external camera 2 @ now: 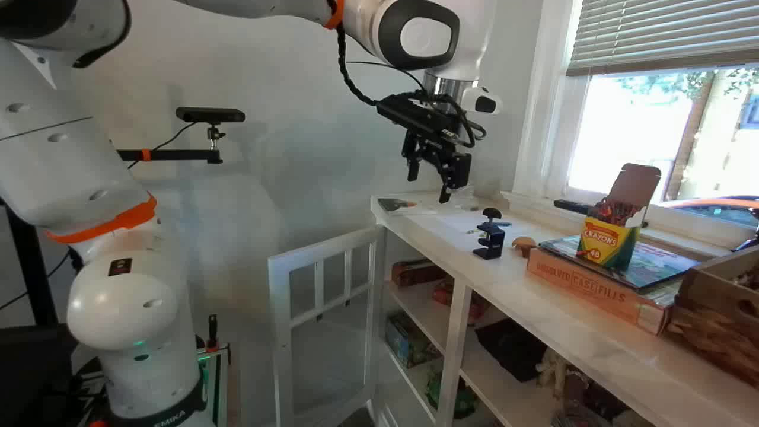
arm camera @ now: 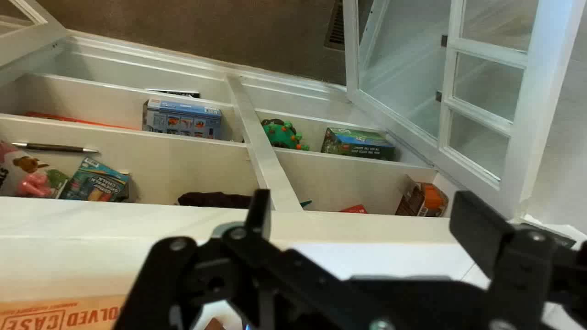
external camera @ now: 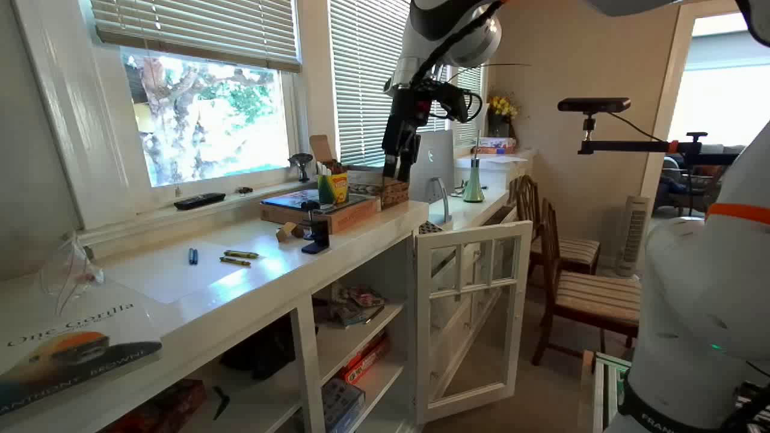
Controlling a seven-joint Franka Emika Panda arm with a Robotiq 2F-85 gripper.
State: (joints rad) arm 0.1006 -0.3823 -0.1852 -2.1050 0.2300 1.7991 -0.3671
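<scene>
Wrist view alone shows a floor vent; the wide-spread, empty gripper hangs above the counter, where a dark, knob-topped clamp stands left of the crayon box

Gripper: jaws spread wide, free gap between them.
Counter: reachable from above; clamp stands upright near its front edge.
Crayon box: tall obstacle, flap raised, over the case box.
Doors: swung outward, flanking both ends of the shelves.
Post: divides the shelves; passage on either side.
</scene>
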